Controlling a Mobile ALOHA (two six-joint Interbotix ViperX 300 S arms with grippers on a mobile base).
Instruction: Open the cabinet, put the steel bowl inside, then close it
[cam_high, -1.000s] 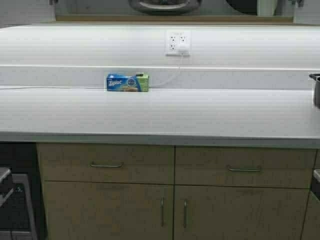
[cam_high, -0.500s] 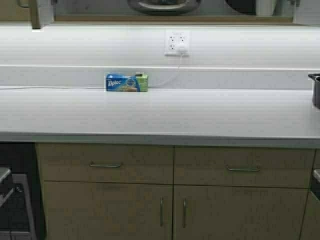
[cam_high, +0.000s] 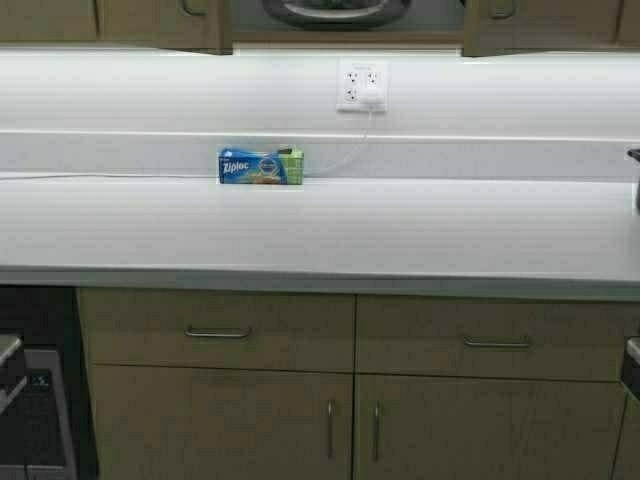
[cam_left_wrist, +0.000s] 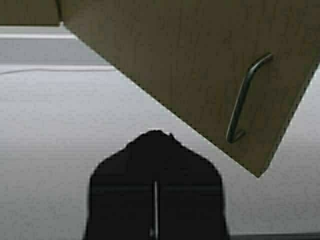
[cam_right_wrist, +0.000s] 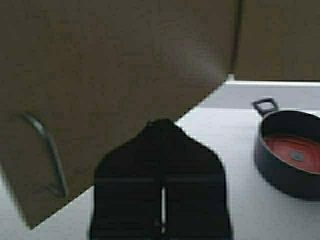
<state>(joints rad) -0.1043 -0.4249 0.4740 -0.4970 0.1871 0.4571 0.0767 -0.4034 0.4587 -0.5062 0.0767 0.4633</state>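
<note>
The cabinet (cam_high: 150, 20) runs along the top of the high view, its two tan doors swung most of the way in. A gap between them shows the dark interior, where the steel bowl (cam_high: 335, 10) sits. My left gripper (cam_left_wrist: 156, 134) is shut and holds nothing, just below the left door (cam_left_wrist: 190, 65) and its bar handle (cam_left_wrist: 247, 97). My right gripper (cam_right_wrist: 161, 122) is also shut and holds nothing, its tip up against the right door (cam_right_wrist: 100, 65), whose handle (cam_right_wrist: 47, 155) is off to one side. Neither gripper shows in the high view.
A blue Ziploc box (cam_high: 260, 166) stands at the back of the white counter (cam_high: 320, 230), below a wall outlet (cam_high: 362, 85) with a plugged cord. A dark pot (cam_right_wrist: 292, 152) with a red inside sits at the counter's right end. Base cabinet drawers (cam_high: 215, 330) are below.
Both cabinet doors have swung in from the sides toward shut, narrowing the opening over the bowl. The scene has shifted slightly right and down, so the robot has moved a little.
</note>
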